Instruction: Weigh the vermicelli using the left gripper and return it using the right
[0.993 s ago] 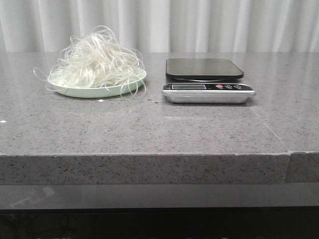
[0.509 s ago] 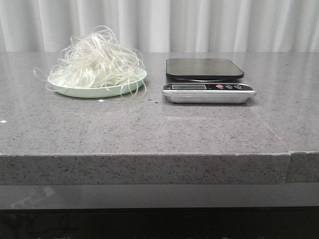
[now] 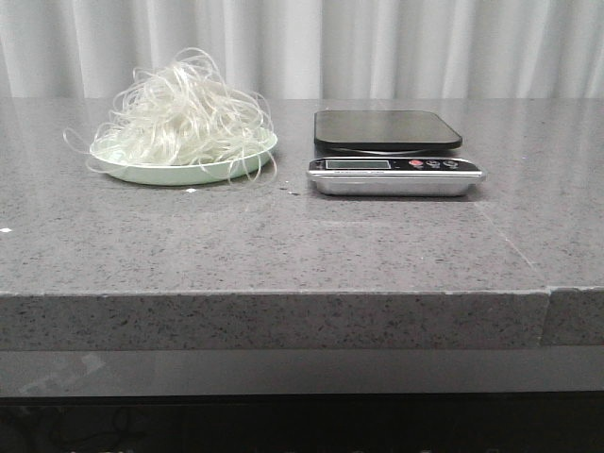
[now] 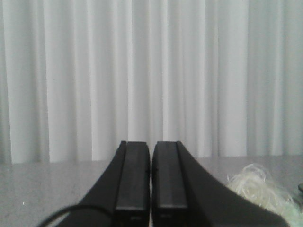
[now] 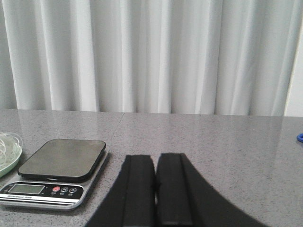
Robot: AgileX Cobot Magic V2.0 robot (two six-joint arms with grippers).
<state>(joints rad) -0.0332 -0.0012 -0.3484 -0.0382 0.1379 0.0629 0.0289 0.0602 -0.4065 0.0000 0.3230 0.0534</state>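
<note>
vermicelli (image 3: pixel 181 115) sits heaped on the pale green plate (image 3: pixel 231 166), left of the scale (image 3: pixel 392 153) on the grey worktop (image 3: pixel 283 245), a few strands hanging over the plate rim. scale platform is bare, display and buttons face front. left pincer (image 4: pixel 150 182) pressed together, holding nothing, vermicelli off to its side. right pincer (image 5: pixel 155 189) also pressed together, nothing in it, scale just beside it. white curtain (image 3: pixel 377 47) behind the scale.
</note>
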